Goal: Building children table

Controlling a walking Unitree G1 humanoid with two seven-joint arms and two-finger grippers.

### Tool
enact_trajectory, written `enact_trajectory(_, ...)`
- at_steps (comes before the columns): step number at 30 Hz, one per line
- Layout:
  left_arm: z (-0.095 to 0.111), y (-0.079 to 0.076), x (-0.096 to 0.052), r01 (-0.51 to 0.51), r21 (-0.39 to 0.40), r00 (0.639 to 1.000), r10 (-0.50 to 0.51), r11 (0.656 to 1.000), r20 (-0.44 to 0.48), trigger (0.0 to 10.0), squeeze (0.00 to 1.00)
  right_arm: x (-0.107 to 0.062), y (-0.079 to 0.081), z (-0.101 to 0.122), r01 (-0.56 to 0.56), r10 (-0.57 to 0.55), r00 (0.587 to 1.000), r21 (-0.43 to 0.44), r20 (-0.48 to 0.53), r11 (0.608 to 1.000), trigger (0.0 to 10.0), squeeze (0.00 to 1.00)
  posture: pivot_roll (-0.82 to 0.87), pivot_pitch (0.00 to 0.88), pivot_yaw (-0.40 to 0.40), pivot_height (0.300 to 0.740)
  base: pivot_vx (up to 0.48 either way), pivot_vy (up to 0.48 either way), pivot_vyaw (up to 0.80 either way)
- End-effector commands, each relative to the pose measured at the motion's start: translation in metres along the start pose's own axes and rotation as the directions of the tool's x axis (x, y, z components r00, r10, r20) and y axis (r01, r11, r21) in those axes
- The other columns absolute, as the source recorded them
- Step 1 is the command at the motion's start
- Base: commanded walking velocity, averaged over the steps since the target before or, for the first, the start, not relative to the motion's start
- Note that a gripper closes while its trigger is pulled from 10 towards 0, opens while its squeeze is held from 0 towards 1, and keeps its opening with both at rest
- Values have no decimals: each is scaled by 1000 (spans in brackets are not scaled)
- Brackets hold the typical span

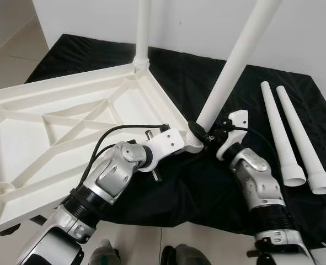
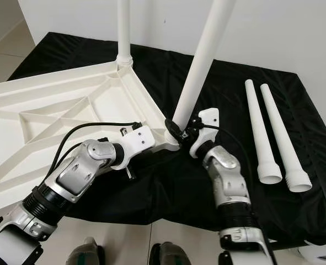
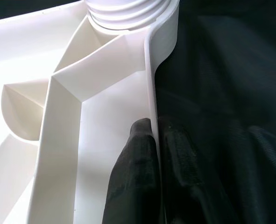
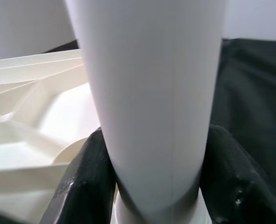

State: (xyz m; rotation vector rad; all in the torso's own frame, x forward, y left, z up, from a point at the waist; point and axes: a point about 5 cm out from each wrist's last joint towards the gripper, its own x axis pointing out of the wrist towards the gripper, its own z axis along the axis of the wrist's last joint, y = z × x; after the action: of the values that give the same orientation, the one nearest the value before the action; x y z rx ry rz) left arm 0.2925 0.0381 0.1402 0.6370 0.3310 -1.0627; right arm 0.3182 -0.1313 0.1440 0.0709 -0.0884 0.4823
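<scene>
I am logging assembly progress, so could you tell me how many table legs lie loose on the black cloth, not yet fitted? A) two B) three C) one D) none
A: two loose legs lie side by side on the black cloth, while the right gripper clasps a third leg at the tabletop corner.

White tabletop (image 1: 69, 127) lies underside-up (two legs (image 1: 237, 61) fitted), two loose legs (image 1: 295, 138) beside.
</scene>
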Motion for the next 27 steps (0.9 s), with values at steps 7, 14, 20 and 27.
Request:
enact_trajectory(7, 17, -13, 5, 57, 52, 996, -60, 997, 68, 10000, 0, 8, 10, -6, 320, -320, 947, -7, -20, 947, 10000, 0, 7, 39, -104, 740, 0, 0, 0)
enact_trajectory(14, 16, -12, 5, 51, 50, 996, -54, 997, 67, 10000, 0, 4, 11, 0, 500, -499, 866, -12, 31, 866, 10000, 0, 14, 34, -109, 740, 0, 0, 0)
enact_trajectory(20, 16, -12, 5, 50, 51, 996, -54, 997, 66, 10000, 0, 2, 2, 2, 550, -549, 835, -42, 41, 834, 10000, 0, 8, 33, -104, 740, 0, 0, 0)
enact_trajectory(27, 17, -11, 5, 47, 53, 996, -51, 997, 68, 10000, 0, -1, -2, 4, 549, -547, 835, -38, 59, 835, 10000, 1000, 8, 28, -104, 740, 0, 0, 0)
